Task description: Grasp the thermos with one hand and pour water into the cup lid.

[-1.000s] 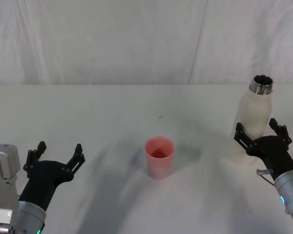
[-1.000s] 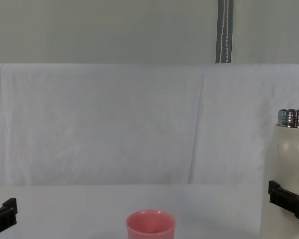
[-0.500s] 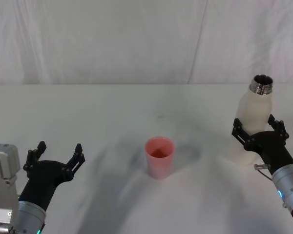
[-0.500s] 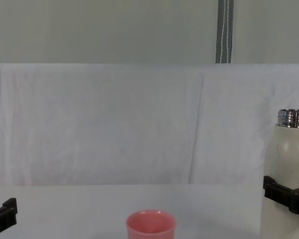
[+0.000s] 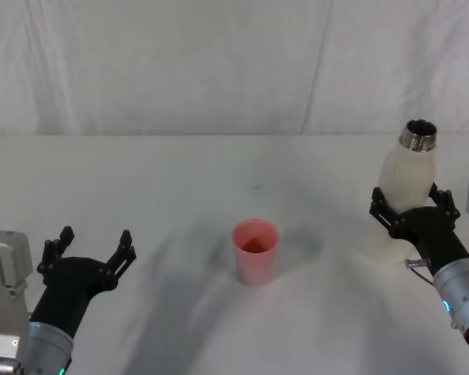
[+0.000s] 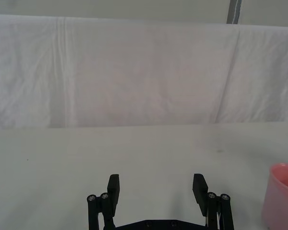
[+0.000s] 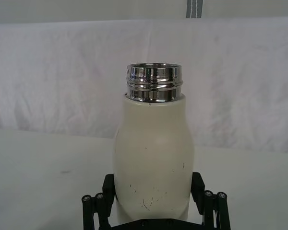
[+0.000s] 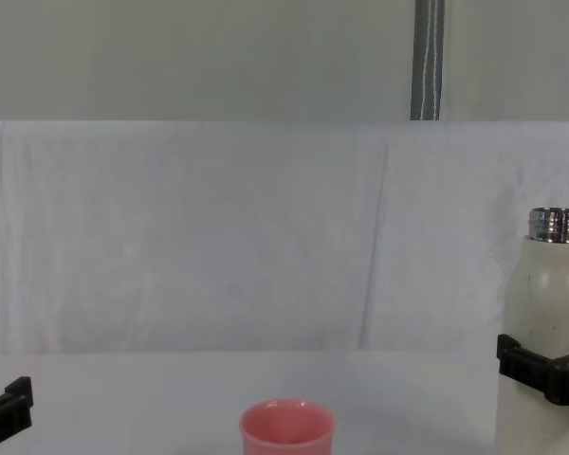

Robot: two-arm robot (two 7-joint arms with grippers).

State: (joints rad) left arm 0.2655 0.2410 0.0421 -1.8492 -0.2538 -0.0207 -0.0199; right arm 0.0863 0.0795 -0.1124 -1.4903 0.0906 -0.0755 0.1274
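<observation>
I'm holding my left gripper [image 5: 90,244] low at the near left, arm angling up and forward from the corner, black fingers [image 6: 113,188] spread wide with nothing between them. My right gripper [image 5: 412,208] is reaching forward on the far right, wrist tilting slightly inward, its jaws standing open on either side of the thermos [image 5: 404,190] body, gaps showing, not yet clamping.

No readable text, labels, brands or numbers anywhere. The thermos [image 7: 153,163] body is plain cream with only scuff marks, and the cup lid [image 5: 255,251] is plain pink. No markings on either gripper.
</observation>
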